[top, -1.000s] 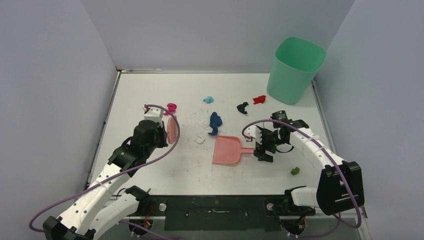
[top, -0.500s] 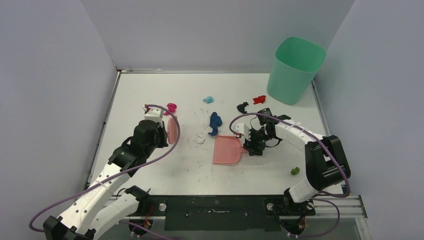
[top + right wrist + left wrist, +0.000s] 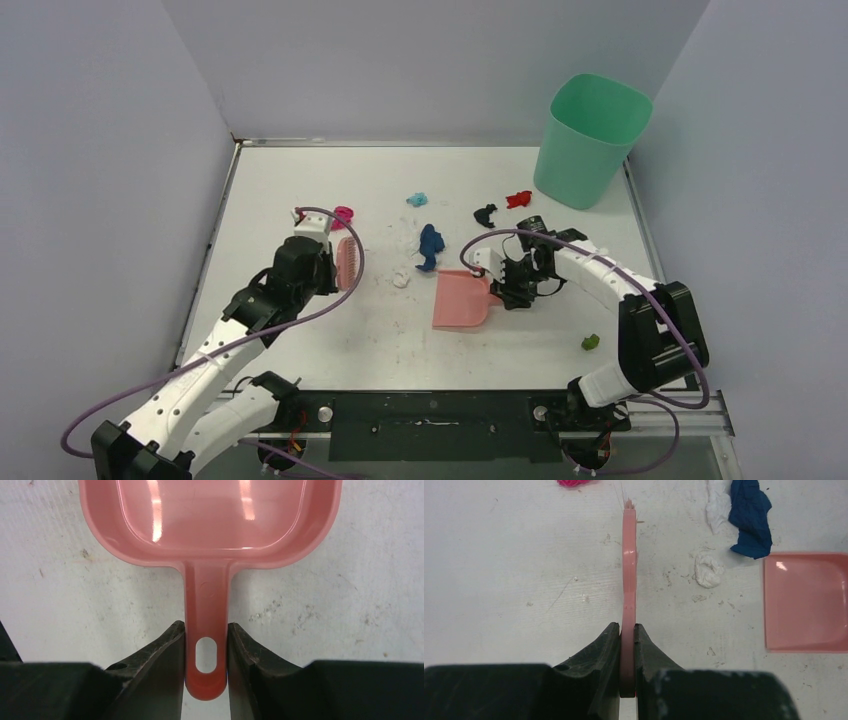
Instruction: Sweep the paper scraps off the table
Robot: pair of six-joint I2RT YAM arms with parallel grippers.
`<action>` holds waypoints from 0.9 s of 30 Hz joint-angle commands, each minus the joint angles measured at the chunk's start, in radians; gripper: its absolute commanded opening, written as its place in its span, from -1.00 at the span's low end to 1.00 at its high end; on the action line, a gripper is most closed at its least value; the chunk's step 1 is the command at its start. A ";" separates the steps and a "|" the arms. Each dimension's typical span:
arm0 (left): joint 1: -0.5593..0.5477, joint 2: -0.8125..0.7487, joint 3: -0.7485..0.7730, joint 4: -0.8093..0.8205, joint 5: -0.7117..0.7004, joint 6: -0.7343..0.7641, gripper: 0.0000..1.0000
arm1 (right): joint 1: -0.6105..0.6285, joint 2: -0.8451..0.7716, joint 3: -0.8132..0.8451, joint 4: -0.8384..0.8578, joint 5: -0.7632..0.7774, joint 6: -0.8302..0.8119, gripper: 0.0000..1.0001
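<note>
Paper scraps lie on the table (image 3: 300, 180): magenta (image 3: 343, 214), light blue (image 3: 417, 199), dark blue (image 3: 431, 243), black (image 3: 485, 214), red (image 3: 518, 199), white (image 3: 401, 279) and green (image 3: 590, 342). My left gripper (image 3: 626, 626) is shut on the pink brush (image 3: 628, 560), held edge-on left of the white wad (image 3: 708, 570) and the dark blue scrap (image 3: 751, 517). My right gripper (image 3: 206, 625) is shut on the handle of the pink dustpan (image 3: 210, 515), both fingers against it. The dustpan (image 3: 463, 300) lies flat just below the dark blue scrap, its mouth toward the brush (image 3: 346, 262).
A mint-green bin (image 3: 592, 140) stands at the back right corner, near the red and black scraps. Grey walls close in the table on the left, back and right. A black rail (image 3: 430, 410) runs along the front edge between the arm bases.
My right gripper has closed from wide open onto the dustpan handle, and the dustpan has shifted slightly right and turned. The left arm has held the brush in nearly the same place.
</note>
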 commanded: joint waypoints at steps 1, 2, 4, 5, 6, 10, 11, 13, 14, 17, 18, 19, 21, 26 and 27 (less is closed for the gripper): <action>0.009 0.105 0.116 -0.015 -0.028 0.005 -1.00 | -0.026 -0.065 0.084 -0.103 0.069 0.035 -0.65; 0.010 0.152 0.166 -0.056 -0.045 0.012 -1.00 | -0.032 -0.069 0.092 -0.121 0.075 0.045 -0.66; 0.009 0.250 0.254 -0.127 -0.057 0.042 -1.00 | -0.047 -0.084 0.099 -0.143 0.088 0.064 -0.68; 0.009 0.297 0.298 -0.159 -0.055 0.056 -1.00 | -0.053 -0.091 0.102 -0.151 0.098 0.074 -0.68; 0.008 0.349 0.343 -0.192 -0.053 0.067 -1.00 | -0.059 -0.094 0.106 -0.159 0.113 0.085 -0.68; 0.004 0.532 0.510 -0.281 -0.024 0.094 -1.00 | -0.084 -0.073 0.126 -0.182 0.176 0.137 -0.70; 0.004 0.572 0.544 -0.286 -0.011 0.099 -1.00 | -0.092 -0.064 0.131 -0.187 0.180 0.144 -0.69; 0.009 0.653 0.616 -0.293 0.024 0.108 -1.00 | -0.098 -0.043 0.140 -0.184 0.193 0.162 -0.70; 0.012 0.696 0.656 -0.305 0.040 0.111 -1.00 | -0.099 -0.033 0.145 -0.176 0.203 0.174 -0.70; 0.012 0.818 0.802 -0.347 0.123 0.121 -1.00 | -0.098 0.010 0.168 -0.162 0.225 0.200 -0.70; 0.011 0.854 0.843 -0.358 0.145 0.121 -1.00 | -0.097 0.025 0.178 -0.156 0.229 0.210 -0.70; 0.008 0.890 0.878 -0.370 0.165 0.122 -1.00 | -0.095 0.038 0.186 -0.152 0.234 0.217 -0.70; -0.001 0.955 0.943 -0.382 0.202 0.123 -1.00 | -0.089 0.061 0.204 -0.146 0.235 0.223 -0.70; -0.041 1.073 1.042 -0.394 0.278 0.111 -1.00 | -0.069 0.110 0.257 -0.144 0.223 0.249 -0.69; -0.056 1.085 1.052 -0.394 0.298 0.108 -1.00 | -0.060 0.120 0.264 -0.143 0.223 0.252 -0.69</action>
